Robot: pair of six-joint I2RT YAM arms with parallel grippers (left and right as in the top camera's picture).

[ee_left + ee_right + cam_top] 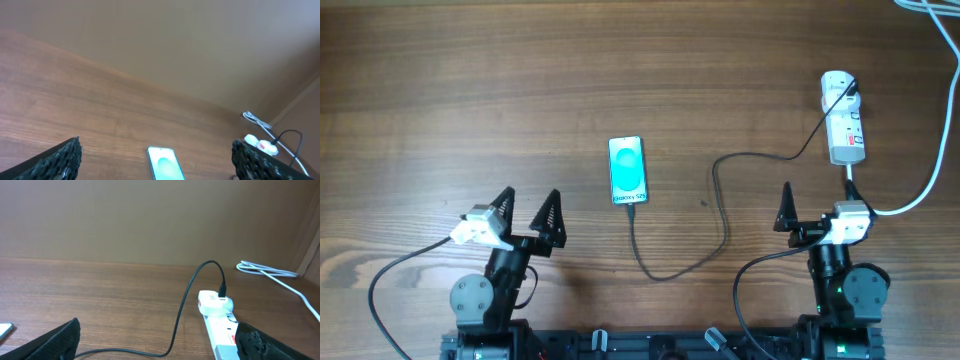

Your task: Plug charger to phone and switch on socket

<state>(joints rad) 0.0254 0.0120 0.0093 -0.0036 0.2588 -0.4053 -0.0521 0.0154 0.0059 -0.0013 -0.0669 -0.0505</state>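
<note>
The phone (pixel 627 170) lies flat mid-table, teal screen up; it also shows in the left wrist view (pixel 162 162). The charger's black cable (pixel 722 215) runs from the phone's near edge, where its tip seems to meet the phone, loops toward me, then rises to a white adapter (pixel 216 303) on the socket strip (pixel 843 125). The strip shows a red switch mark (pixel 232 339). My left gripper (pixel 527 212) is open and empty, near-left of the phone. My right gripper (pixel 817 205) is open and empty, just short of the strip's near end.
The strip's thick white cord (pixel 925 195) curves from its near end out to the right and up along the table's right edge, and shows in the right wrist view (pixel 270 272). A brown wall stands behind the table.
</note>
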